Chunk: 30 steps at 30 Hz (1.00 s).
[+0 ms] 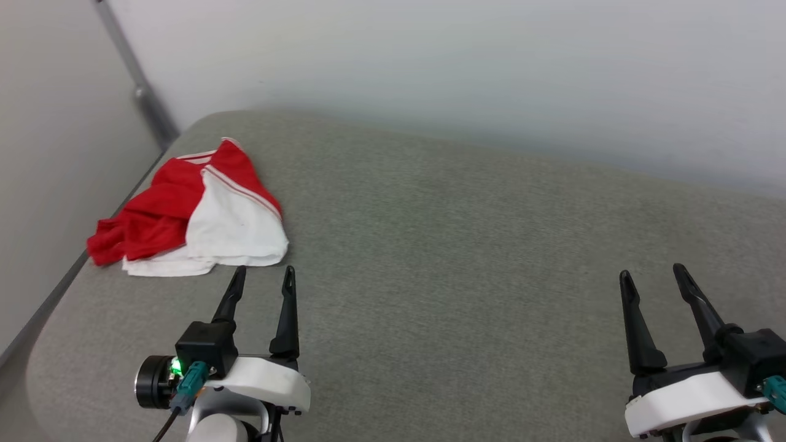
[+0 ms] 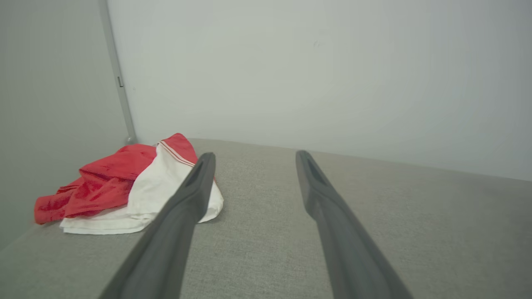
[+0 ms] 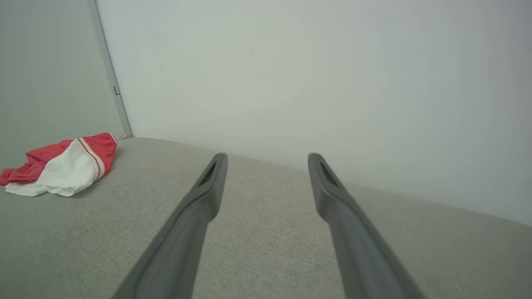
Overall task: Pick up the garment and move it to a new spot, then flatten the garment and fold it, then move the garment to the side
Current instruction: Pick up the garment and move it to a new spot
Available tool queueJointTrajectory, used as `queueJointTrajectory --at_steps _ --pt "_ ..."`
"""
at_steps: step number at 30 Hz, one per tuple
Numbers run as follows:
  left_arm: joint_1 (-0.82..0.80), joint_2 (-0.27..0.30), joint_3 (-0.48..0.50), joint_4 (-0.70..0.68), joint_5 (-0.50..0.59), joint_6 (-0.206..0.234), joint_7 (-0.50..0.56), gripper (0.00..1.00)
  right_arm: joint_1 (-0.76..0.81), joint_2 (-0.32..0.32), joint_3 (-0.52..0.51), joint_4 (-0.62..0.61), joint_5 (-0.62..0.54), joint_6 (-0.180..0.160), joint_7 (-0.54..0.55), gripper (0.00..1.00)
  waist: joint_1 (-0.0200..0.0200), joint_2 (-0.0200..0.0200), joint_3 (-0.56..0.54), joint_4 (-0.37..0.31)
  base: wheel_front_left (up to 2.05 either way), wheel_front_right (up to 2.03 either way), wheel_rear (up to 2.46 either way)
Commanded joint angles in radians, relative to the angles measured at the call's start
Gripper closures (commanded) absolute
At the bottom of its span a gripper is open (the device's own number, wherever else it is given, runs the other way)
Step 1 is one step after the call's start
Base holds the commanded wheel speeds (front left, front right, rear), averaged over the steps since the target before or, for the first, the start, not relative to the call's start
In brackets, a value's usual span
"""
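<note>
**Item 1: garment** (image 1: 190,215). Red jersey with a white panel and striped trim, lying as a crumpled heap. It sits at the upper left of the head view, near the table's left edge and far corner. Red folds lie to the left, the white panel to the right.

**Item 2: left gripper** (image 1: 264,271). Lower left of the head view. Jaws released and holding nothing. The tips stop just short of the garment's near white edge, seemingly not touching it.

**Item 3: right gripper** (image 1: 652,271). Lower right of the head view. Jaws released and empty, over bare cloth, well apart from the garment.

**Item 4: table** (image 1: 460,276). Grey fabric top with a rounded corner, and a pale wall (image 1: 430,61) behind it.

**Step in hand.** By appearance this is the first step, with the pick-up not yet begun.

**Next move, as judged.** The left gripper would need to go forward and down onto the heap and pinch a raised fold. Thin fabric may slip or come up in one layer only, so a bunched ridge looks the safer hold. The open middle of the table offers the new spot.
</note>
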<state>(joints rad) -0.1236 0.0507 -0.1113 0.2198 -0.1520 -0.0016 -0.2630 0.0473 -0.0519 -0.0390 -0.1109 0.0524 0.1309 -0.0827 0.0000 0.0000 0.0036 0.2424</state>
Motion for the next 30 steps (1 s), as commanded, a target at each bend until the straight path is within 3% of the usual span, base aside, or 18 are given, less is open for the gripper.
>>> queueJointTrajectory --at_steps 1,12,30 --pt "0.001 0.0 0.01 -0.003 0.004 0.001 -0.003 0.0 -0.001 0.003 0.005 -0.006 -0.004 0.0 0.001 0.0 0.0 0.0 0.003 0.084 0.0 0.0 0.0" --pt "0.027 -0.001 0.071 -0.019 0.004 0.0 -0.003 0.0 -0.008 0.002 0.044 -0.025 -0.007 0.0 0.01 0.0 0.0 0.0 0.001 0.278 0.0 0.0 0.0" --pt "0.035 -0.001 0.117 -0.055 -0.005 0.015 -0.003 0.0 -0.062 0.002 0.08 0.001 -0.015 0.0 0.017 0.0 0.0 0.0 0.034 0.292 0.0 0.0 0.0"
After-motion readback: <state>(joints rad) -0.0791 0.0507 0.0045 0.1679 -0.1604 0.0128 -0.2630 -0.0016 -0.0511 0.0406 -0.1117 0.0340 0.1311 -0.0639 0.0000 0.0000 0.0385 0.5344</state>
